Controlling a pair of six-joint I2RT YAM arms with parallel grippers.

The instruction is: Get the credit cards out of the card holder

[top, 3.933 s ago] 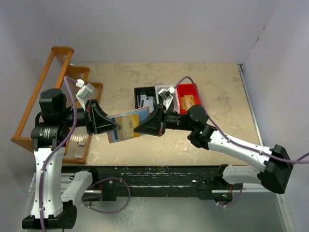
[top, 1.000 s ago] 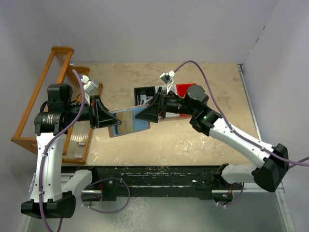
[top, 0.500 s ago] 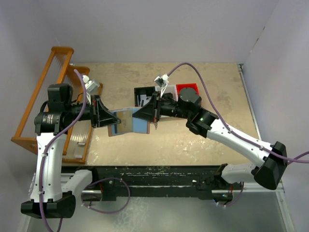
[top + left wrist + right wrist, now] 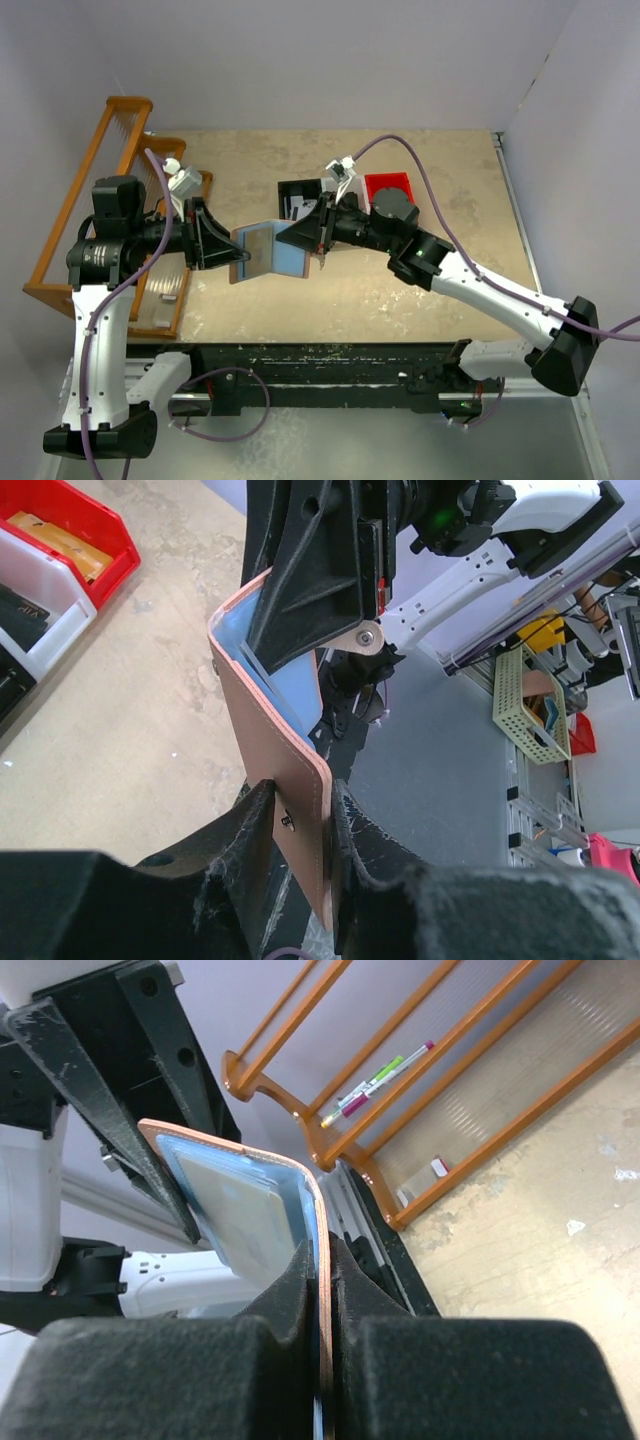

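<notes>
The card holder [image 4: 285, 255], salmon-pink outside and light blue inside, hangs open in the air between both grippers. A pale credit card [image 4: 240, 1225] sits in a pocket of the blue lining; the top view shows it as a tan patch [image 4: 257, 245]. My right gripper [image 4: 292, 241] [image 4: 322, 1260] is shut on the right flap, pinching its edge flat. My left gripper [image 4: 238, 258] [image 4: 303, 800] has its fingers slightly parted around the left flap [image 4: 285, 770]. That flap leans slantwise across the gap and touches both fingers.
An orange wooden rack [image 4: 100, 180] [image 4: 420, 1110] stands at the left, with markers [image 4: 375, 1085] lying behind it. Black [image 4: 295, 195] and red [image 4: 390, 185] bins sit behind the right arm. The left wrist view shows the red bin [image 4: 70, 530] and a white bin [image 4: 40, 600].
My right gripper has moved toward the back of the table and stayed shut on the card holder's right flap. The left jaws have eased apart around the left flap. The card holder hangs in nearly the same place.
</notes>
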